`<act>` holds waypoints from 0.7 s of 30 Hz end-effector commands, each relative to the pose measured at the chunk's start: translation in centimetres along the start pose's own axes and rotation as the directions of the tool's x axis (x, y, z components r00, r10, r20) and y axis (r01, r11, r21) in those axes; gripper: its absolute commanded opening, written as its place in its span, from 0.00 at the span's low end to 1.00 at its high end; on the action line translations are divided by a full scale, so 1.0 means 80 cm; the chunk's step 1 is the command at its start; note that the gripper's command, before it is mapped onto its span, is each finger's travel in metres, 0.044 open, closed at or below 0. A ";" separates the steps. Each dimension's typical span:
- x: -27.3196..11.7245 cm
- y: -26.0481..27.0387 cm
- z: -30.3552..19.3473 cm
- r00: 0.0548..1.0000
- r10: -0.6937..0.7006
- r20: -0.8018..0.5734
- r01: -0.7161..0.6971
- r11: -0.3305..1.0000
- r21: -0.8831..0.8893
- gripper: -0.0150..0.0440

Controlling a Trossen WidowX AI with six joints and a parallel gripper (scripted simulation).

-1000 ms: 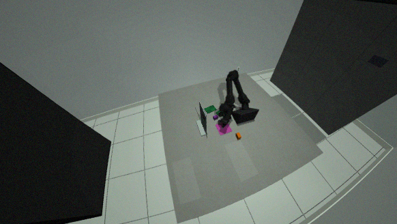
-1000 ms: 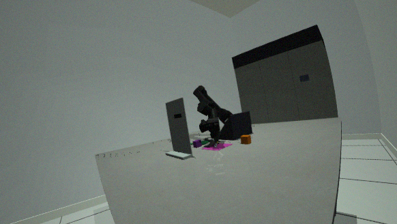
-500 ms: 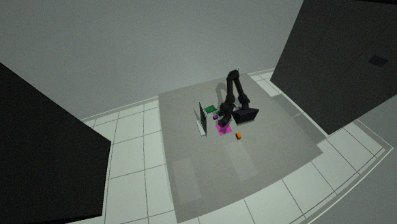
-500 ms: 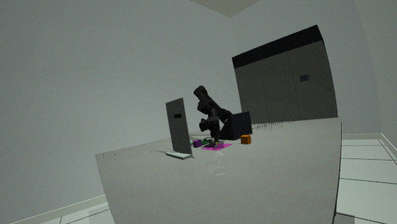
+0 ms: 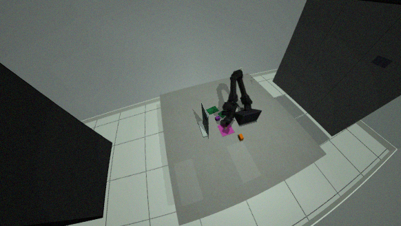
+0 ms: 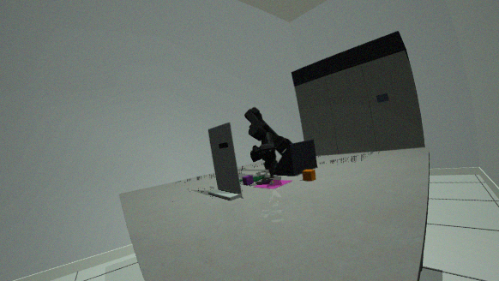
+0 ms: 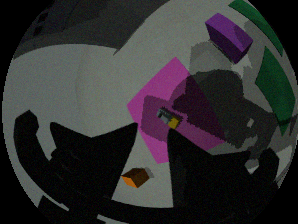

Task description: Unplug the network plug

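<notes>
The plug (image 7: 166,115), small and grey with a yellow end, lies on the magenta square (image 5: 227,133) (image 6: 273,186) (image 7: 169,75) in the wrist view. My gripper (image 7: 153,129) is partly open, with nothing held between its fingers. The plug lies just beyond the fingertips, nearer the right one; whether that finger touches it, I cannot tell. In the top view the hand (image 5: 225,123) is low over the square. The upright panel (image 5: 205,118) (image 6: 225,167) stands to the left, with its dark socket opening (image 6: 223,145) showing no plug in it.
A purple block (image 5: 217,118) (image 6: 248,180) (image 7: 227,37) and green patches (image 5: 212,110) (image 7: 276,85) lie beyond the square. An orange block (image 5: 240,137) (image 6: 309,175) (image 7: 136,177) is on its other side. A dark box (image 5: 248,117) (image 6: 304,156) stands close to the arm.
</notes>
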State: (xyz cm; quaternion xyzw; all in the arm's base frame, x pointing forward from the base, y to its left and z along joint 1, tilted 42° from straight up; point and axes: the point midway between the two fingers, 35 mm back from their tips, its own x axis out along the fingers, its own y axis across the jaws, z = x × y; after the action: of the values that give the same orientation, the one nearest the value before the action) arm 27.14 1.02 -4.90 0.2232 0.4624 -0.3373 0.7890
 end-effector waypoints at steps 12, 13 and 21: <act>-0.022 0.016 0.000 1.000 -0.002 -0.001 0.002 1.000 0.003 0.52; -0.024 0.017 0.000 1.000 -0.002 -0.001 0.002 1.000 0.003 0.52; -0.038 0.027 0.000 1.000 -0.001 -0.002 0.001 1.000 0.003 0.52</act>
State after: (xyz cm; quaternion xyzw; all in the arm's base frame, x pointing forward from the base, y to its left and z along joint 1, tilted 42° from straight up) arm 27.30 3.00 -2.82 0.2209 0.4675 -0.3389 0.7860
